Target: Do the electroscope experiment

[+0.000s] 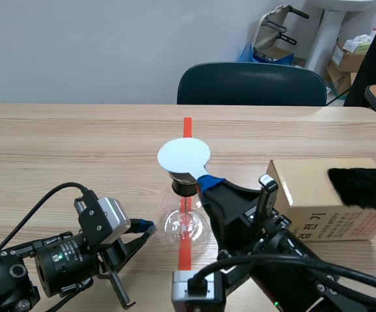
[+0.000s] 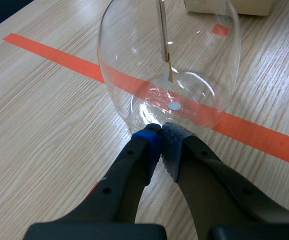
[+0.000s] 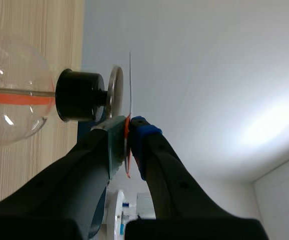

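The thin white round sheet, pinched in the right gripper, should be kept flat just above the clear glass flask electroscope — upright at the wooden table's middle — touched low down by the closed, empty left gripper.

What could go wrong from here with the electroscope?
The left gripper, shut, touches the glass flask low down; nothing grips the flask, so a push might slide or tip it.
The right gripper pinches the thin round sheet only by its edge, near the metal disc; the sheet might slip out.
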